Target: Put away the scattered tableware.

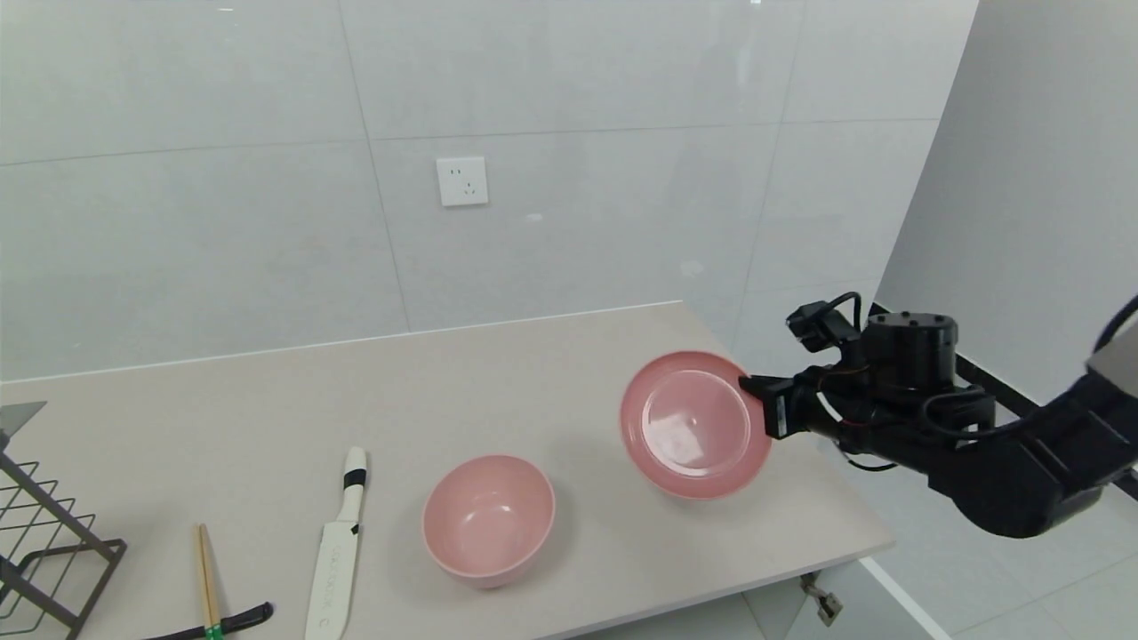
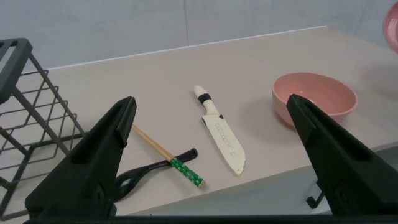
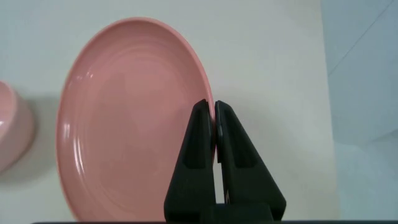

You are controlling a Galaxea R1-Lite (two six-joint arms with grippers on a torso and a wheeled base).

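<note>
The right end effector (image 1: 757,391) is clamping the rim of the pink plate (image 1: 693,422), holding it tilted over the worktop (image 1: 498,382) beside the pink bowl (image 1: 487,517); the left end effector (image 2: 210,109) is hanging spread wide

counter (image 1: 551,373): stretches before me, the wall behind it.
plate (image 1: 695,424): at the counter's right end, tilted, its right rim pinched in my right claw (image 1: 754,388).
bowl (image 1: 489,518): on the counter, left of the plate and nearer me, apart from it.
knife (image 1: 338,542): left of the bowl, lying flat, handle toward the wall.
chopsticks (image 1: 207,582): left of the knife, crossing a spoon (image 1: 231,620) at the near edge.
rack (image 1: 44,533): far left, past the chopsticks.
left claw (image 2: 209,102): mine, spread wide, facing knife and chopsticks from the near side.
socket (image 1: 462,181): on the wall, behind the bowl.
</note>
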